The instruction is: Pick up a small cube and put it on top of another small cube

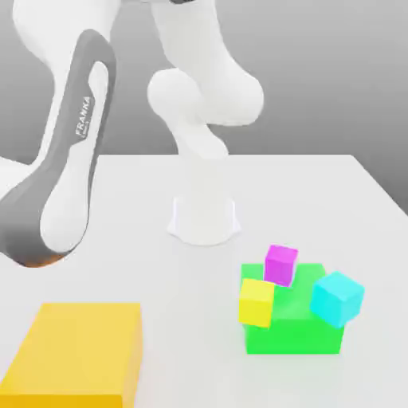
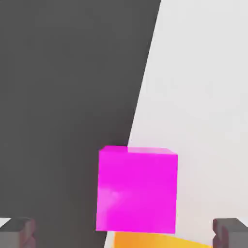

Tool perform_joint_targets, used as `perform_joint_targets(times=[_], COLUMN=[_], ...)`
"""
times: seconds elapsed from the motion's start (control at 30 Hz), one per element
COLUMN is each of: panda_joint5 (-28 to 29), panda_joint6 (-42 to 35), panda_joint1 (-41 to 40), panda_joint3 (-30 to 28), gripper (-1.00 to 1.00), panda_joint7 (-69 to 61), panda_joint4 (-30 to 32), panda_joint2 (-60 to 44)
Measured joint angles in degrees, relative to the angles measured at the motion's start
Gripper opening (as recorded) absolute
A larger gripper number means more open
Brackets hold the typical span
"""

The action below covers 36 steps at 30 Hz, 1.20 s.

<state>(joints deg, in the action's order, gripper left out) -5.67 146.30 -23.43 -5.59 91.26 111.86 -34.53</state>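
So the white table (image 1: 319, 191) takes up most of the exterior view with a plain grey backdrop behind it, its far edge crossing mid-frame and its right edge slanting down the right side, leaving lots of bare surface around the arm's base (image 1: 204, 217) in the centre. Biggest to smallest: a large yellow block (image 1: 76, 351) sits lower left, a green block (image 1: 299, 331) lower right, and touching that green one are a cyan cube (image 1: 338, 298), a yellow cube (image 1: 256, 302) and a magenta cube (image 1: 280, 264). In the hand view the gripper (image 2: 124, 233) has its fingers (image 2: 19, 232) spread wide apart with nothing between them, and the magenta cube sits dead centre, low in the frame.
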Motion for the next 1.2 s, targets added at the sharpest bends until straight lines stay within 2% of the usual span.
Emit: perform_joint_targets(times=[0.03,0.07,0.27,0.5,0.83,1.0,1.2], panda_joint5=[-0.3,-0.5,-0.7,2.0,7.0,4.9,2.6], panda_joint6=[1.5,2.5,3.1,-4.7,-9.8,-10.6,-11.0], panda_joint1=[-0.2,-0.4,-0.4,1.6,11.7,19.8,25.7], panda_joint3=[0.2,0.4,0.5,-0.9,8.1,11.3,14.6], gripper=[0.0,-1.0,-1.0,-1.0,-1.0,-1.0,-1.0], panda_joint7=[-0.1,-0.2,-0.3,0.2,-7.2,-12.6,-18.5], panda_joint4=[-0.5,-0.8,-0.9,1.5,17.1,26.7,38.7], panda_joint2=[-2.1,-3.3,-4.0,6.6,27.1,37.4,49.5])
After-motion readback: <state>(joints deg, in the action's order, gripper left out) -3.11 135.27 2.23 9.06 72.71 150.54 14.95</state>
